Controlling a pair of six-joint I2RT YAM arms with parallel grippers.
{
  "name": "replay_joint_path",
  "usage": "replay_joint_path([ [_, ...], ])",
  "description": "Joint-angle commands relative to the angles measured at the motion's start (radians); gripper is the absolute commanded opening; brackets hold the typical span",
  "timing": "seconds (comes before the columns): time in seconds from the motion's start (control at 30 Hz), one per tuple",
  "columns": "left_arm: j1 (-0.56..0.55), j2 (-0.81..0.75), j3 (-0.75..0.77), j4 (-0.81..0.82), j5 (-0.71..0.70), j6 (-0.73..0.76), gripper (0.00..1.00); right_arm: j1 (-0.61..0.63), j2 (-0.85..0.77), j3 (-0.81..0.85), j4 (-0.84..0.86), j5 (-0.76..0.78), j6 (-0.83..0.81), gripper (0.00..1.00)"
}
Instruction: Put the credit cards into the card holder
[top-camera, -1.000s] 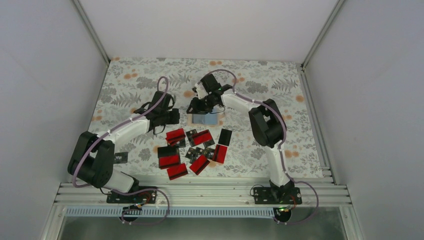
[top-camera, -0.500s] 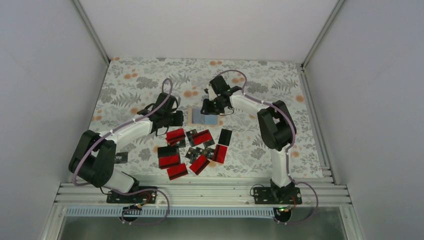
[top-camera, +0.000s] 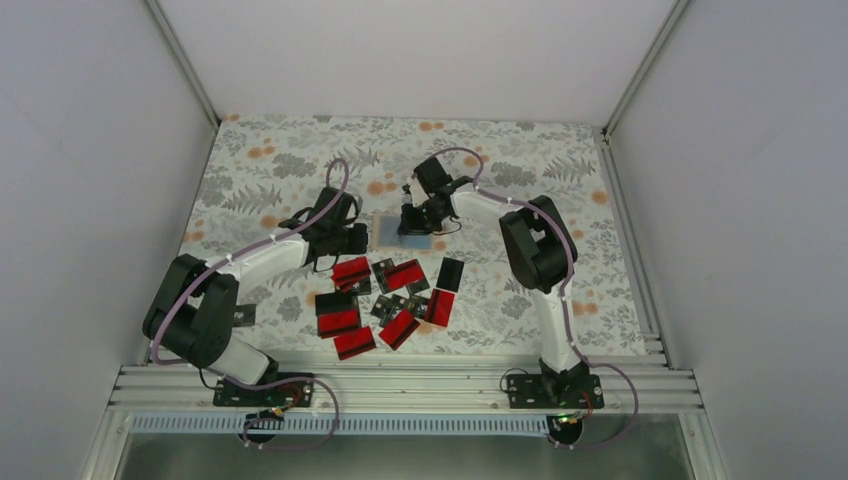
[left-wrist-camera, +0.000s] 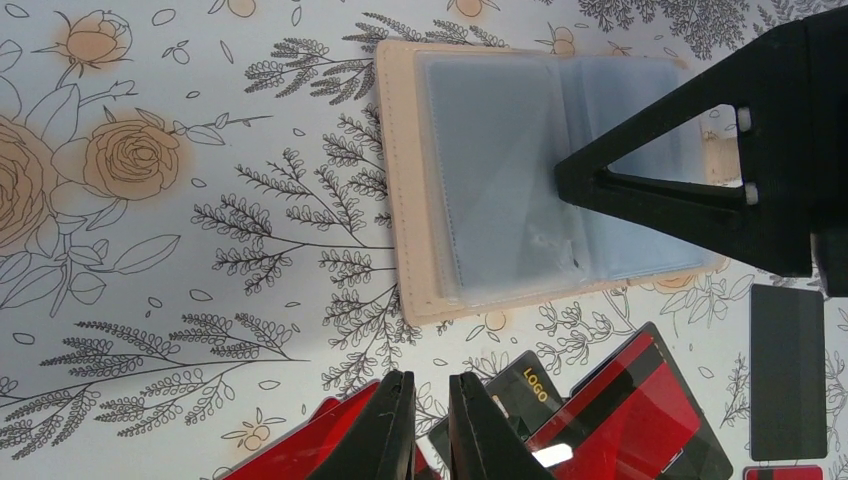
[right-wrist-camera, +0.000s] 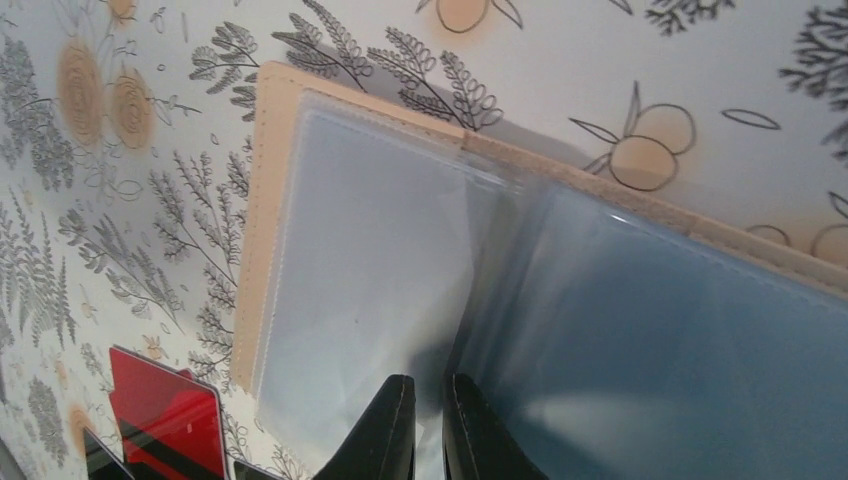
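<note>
Floral-printed paper covers the counter (top-camera: 270, 170). On the left, the left fingers (left-wrist-camera: 408, 440) are pressed together with only a sliver between them, holding nothing, above the far-left edge of the credit cards (top-camera: 390, 300). These lie as a red-and-black scatter near the middle of the counter. Just beyond them lies the card holder (left-wrist-camera: 480, 180), spread open flat, with a tan rim around pale blue-grey clear sleeves. On its right half, the right fingers (right-wrist-camera: 405, 435) are drawn together, tips down by the centre fold. Whether they pinch a sleeve I cannot tell.
</note>
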Motion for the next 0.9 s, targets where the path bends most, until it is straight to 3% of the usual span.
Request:
replay_joint_path([
  [0.0,-0.005,0.005,0.021,-0.003,-0.029,-0.005,0.1,0.011,0.034,0.037,0.019,-0.042,-0.003,0.1],
  [0.13,-0.006,-0.005,0.016,-0.02,-0.05,-0.005,0.11,0.01,0.035,0.039,0.02,-0.054,-0.005,0.12],
  [0.53,-0.056,-0.097,-0.019,-0.136,-0.112,-0.016,0.25,0.009,-0.089,0.027,0.0,-0.053,-0.052,0.3],
  [0.67,-0.101,-0.145,-0.044,-0.182,-0.121,-0.018,0.3,0.011,-0.166,-0.044,0.014,-0.054,-0.047,0.33],
  [0.87,-0.164,-0.2,-0.098,-0.168,-0.028,0.023,0.31,0.011,-0.349,-0.258,0.067,-0.043,0.014,0.35],
])
